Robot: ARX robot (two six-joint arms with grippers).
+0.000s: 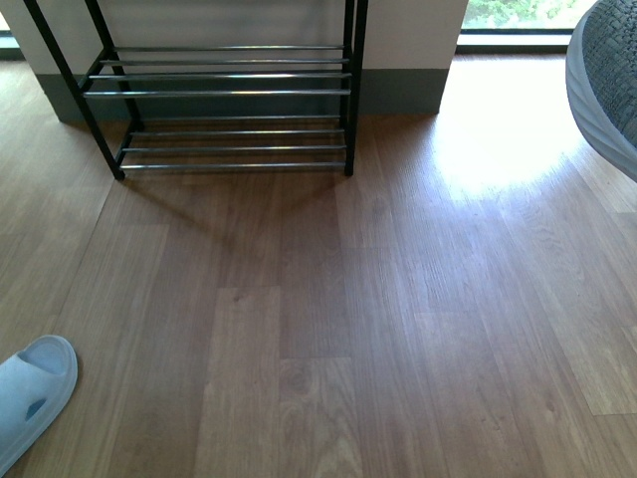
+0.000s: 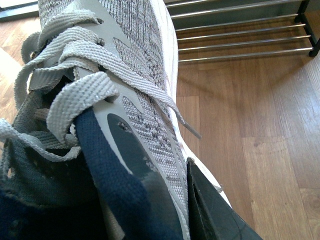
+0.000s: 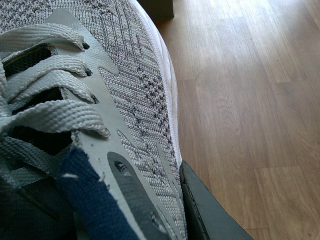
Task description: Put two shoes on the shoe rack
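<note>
Item: grey sneaker (image 2: 135, 90), carried clear of wood floor (image 1: 398, 319) by left gripper (image 2: 210, 210). We see one dark finger flat on outer sidewall, its partner hidden. We judge jaws clamped on shoe wall, a hold leaving sole free to meet rods.

Item: second grey sneaker (image 3: 130, 100), same hold in right gripper (image 3: 205, 210), raised at right edge of front view.

Item: shoe rack (image 1: 229, 92) ahead, no shoe on visible tiers.

Item: pale blue slide (image 1: 35, 393) on floor, well apart from rack.
</note>
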